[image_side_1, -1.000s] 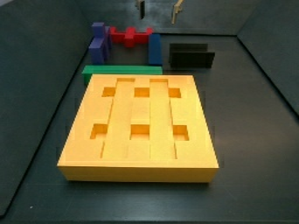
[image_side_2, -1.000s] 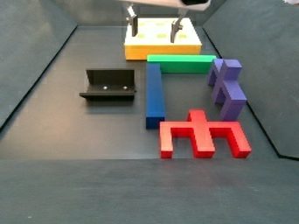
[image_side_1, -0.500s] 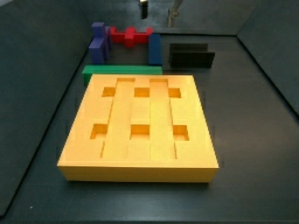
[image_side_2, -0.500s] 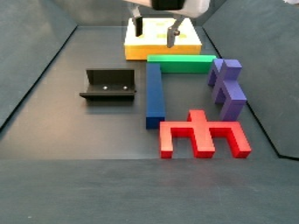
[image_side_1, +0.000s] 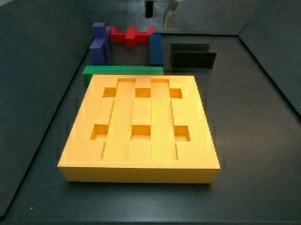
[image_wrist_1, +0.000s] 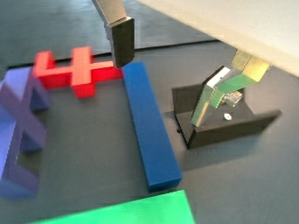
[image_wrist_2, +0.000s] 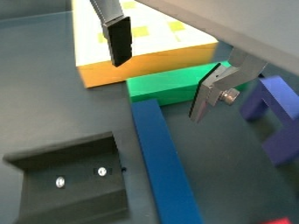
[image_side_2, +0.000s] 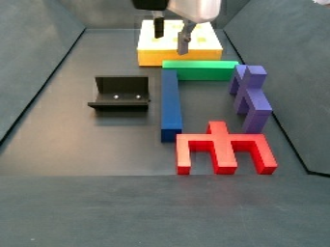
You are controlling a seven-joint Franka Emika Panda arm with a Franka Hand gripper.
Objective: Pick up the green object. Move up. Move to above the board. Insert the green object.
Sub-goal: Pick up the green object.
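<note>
The green object is a long green bar lying flat against one end of the yellow board; it also shows in a side view and in both wrist views. The board has grooves and square holes. My gripper hangs open and empty in the air above the blue bar. In a wrist view my gripper has one dark pad over the board and one finger by the bar. It also shows in the wrist view over the blue bar.
A long blue bar lies at right angles to the green object. Purple blocks and a red piece lie beyond it. The black fixture stands beside the blue bar. Dark tray walls ring the floor.
My gripper has turned in place, still open and empty. No piece has moved.
</note>
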